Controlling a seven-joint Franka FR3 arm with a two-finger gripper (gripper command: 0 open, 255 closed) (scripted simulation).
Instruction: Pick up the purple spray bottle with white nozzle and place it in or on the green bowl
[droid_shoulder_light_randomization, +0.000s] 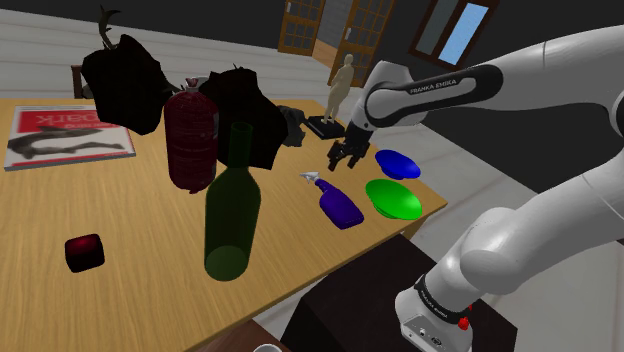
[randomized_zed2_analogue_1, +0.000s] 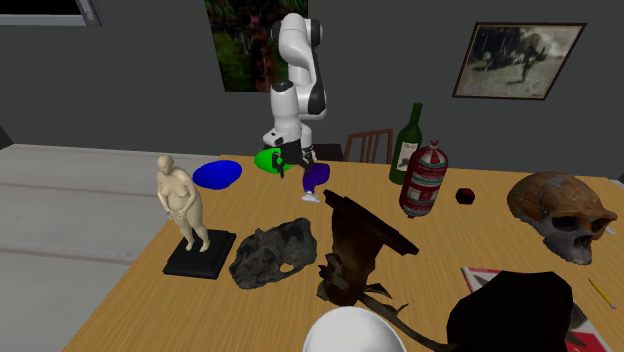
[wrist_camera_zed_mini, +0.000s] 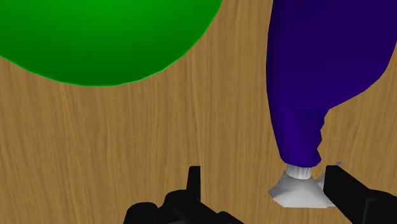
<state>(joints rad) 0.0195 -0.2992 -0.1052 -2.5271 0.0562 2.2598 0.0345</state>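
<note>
Much clutter on the wooden table (droid_shoulder_light_randomization: 130, 290). Toward the shoulder view's left of the work, a tall green wine bottle (droid_shoulder_light_randomization: 233, 205) and a dark red ribbed canister (droid_shoulder_light_randomization: 190, 135). Nearer the front edge, a small dark red block (droid_shoulder_light_randomization: 84, 252); far left, a magazine (droid_shoulder_light_randomization: 60, 135). Beyond the gripper (droid_shoulder_light_randomization: 346, 163), a pale figurine (droid_shoulder_light_randomization: 342, 88) on a black base. Just past the green bowl (droid_shoulder_light_randomization: 392, 198), a blue bowl (droid_shoulder_light_randomization: 398, 163).

Between the green bowl and the purple spray bottle (droid_shoulder_light_randomization: 342, 207), a strip of bare wood, plain in the wrist view.

Purple spray bottle flat on its side on the table, just beside the green bowl and apart from it. Long axis along the tabletop: white nozzle (droid_shoulder_light_randomization: 310, 178) toward the shoulder view's upper left, facing the wine bottle and canister; fat end toward the table edge by the stand. In the second exterior view, nozzle end toward the camera.

Gripper hovering over the nozzle end, black fingers (wrist_camera_zed_mini: 343, 188) spread apart and clasping nothing. In the wrist view, white nozzle between them, close against one finger; touching or not, impossible to tell.
</note>
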